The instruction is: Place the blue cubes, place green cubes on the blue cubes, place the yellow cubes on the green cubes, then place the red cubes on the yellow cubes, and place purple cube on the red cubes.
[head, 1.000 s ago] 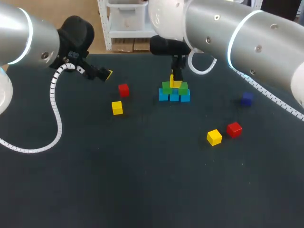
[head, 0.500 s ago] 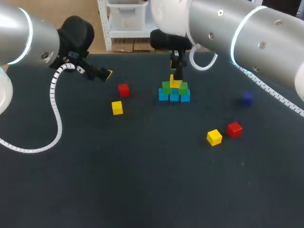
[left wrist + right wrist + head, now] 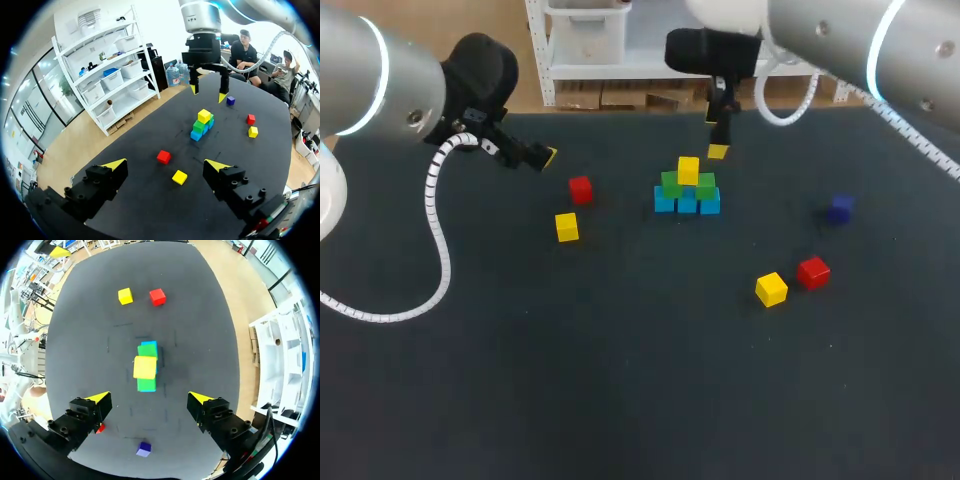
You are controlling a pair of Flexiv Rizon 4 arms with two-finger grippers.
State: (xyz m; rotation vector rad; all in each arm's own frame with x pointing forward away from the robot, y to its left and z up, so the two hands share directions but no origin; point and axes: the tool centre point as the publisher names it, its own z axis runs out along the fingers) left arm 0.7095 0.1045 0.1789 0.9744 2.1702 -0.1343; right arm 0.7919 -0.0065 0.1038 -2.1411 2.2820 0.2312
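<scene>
Leftmost, the left gripper (image 3: 545,156) is held over the far-left part of the dark matte table (image 3: 620,400), its yellow-tipped fingers spread wide with nothing between them. Just to its right two small loose blocks are found: the left yellow cube (image 3: 567,227) and, a little farther back, the left red cube (image 3: 580,189). Near the middle the stack is seen — a row of three blue cubes (image 3: 687,204), two green cubes (image 3: 671,183) laid on them, and a single top yellow cube (image 3: 688,170) seated across the green pair. The right gripper (image 3: 718,150) is hung just behind and above the stack, apart from it, jaws released and empty. Farther right, well apart from the stack, the right yellow cube (image 3: 771,289) and the right red cube (image 3: 813,271) are set close together, with the small purple cube (image 3: 839,208) beyond them.

The yellow tier is judged filled, so a red cube is probably wanted next. The choice of arm is what matters — the left red cube lies ahead of the left gripper and near it, while the right red cube lies on the right arm's side, toward the robot from the right gripper. As the cubes are equal-sided, no long axis need be matched.
</scene>
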